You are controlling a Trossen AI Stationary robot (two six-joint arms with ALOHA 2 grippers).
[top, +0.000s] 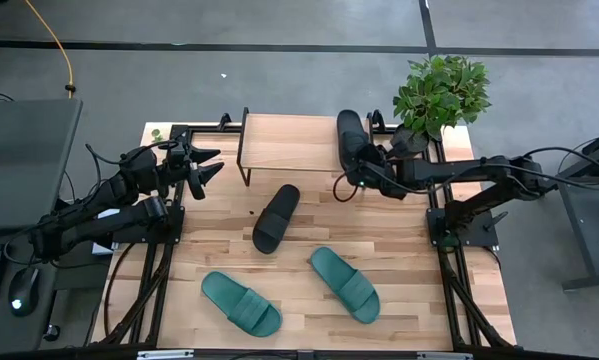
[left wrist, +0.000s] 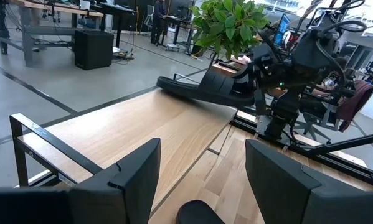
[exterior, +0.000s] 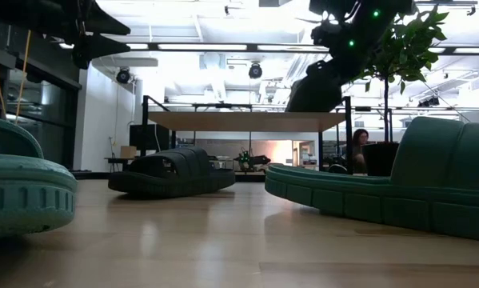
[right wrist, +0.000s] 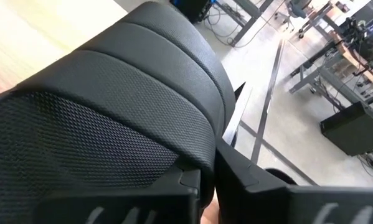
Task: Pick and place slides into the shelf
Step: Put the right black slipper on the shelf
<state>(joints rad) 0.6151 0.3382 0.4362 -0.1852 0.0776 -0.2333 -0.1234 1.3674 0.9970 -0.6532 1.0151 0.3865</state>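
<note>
The shelf stands at the table's far middle, a light top board on black legs. One black slide lies tilted over the shelf's right end, with my right gripper shut on it. The other black slide lies sole down on the table in front of the shelf. Two teal slides lie sole down near the front edge. My left gripper hangs open and level at the shelf's left end, holding nothing. My right gripper pinches the black slide at the edge of its ribbed strap, at the slide's near end; the fingers hide the exact spot. It comes from the table's right, slanting down. The slide sits tilted, its lower end at the shelf top.
A potted plant stands just to the right of the shelf's right end, close to my right arm. Black frame rails run along both table sides. The other black slide lies between the shelf and the teal slides.
</note>
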